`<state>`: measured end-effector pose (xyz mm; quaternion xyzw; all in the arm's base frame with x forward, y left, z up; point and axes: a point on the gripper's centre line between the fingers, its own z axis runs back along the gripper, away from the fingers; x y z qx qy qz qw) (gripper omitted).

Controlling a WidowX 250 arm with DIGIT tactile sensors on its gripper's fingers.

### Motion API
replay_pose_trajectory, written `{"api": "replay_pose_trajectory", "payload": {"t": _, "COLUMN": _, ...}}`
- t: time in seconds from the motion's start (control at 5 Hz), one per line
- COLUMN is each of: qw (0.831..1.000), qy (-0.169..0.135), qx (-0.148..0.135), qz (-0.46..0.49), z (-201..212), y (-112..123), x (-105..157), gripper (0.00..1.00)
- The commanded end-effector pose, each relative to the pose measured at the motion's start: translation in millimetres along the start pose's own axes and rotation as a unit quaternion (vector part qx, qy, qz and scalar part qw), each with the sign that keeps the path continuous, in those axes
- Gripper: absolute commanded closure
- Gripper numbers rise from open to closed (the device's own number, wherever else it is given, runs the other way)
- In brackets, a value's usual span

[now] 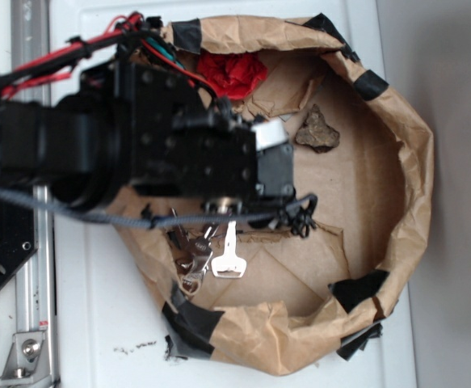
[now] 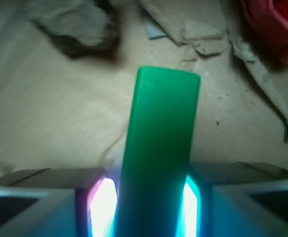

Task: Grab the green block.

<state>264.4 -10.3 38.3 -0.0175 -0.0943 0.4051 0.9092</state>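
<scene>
Block clamped, lift pending
Gripper (image 2: pixel 151 207) jaws squeeze the green block (image 2: pixel 161 148) on both sides; rock (image 2: pixel 77 24) at 11 o'clock. Raise straight, keep squeeze steady.

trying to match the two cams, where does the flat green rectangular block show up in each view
Exterior: the flat green rectangular block is not visible; the black arm hides the spot under the gripper.
Wrist: the green block stands bottom centre, running up from between the two lit fingers, which sit tight at its sides.
Shared landmark: the lumpy brown rock, right of the arm in exterior, top left in wrist.
</scene>
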Motion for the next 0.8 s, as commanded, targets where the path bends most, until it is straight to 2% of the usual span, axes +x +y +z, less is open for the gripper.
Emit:
{"api": "replay_pose_trajectory", "payload": {"t": 0.0, "qw": 0.973, "qy": -0.080, "qx": -0.012, "qz": -0.214, "z": 71.2, "y": -33.6, "x": -6.1, "gripper": 1.00}}
{"api": "replay_pose_trajectory", "payload": {"t": 0.2, "qw": 0.956, "qy": -0.057, "qx": -0.019, "qz": -0.286, "z": 92.6, "y": -41.4, "x": 5.8, "gripper": 1.00}}
{"api": "replay_pose_trajectory", "payload": {"t": 0.4, "qw": 0.958, "qy": -0.063, "qx": -0.034, "qz": -0.278, "z": 101.6, "y": -22.9, "x": 16.1, "gripper": 1.00}}
{"api": "replay_pose_trajectory", "payload": {"t": 0.6, "qw": 0.957, "qy": -0.048, "qx": -0.036, "qz": -0.285, "z": 98.7, "y": -15.3, "x": 23.5, "gripper": 1.00}}
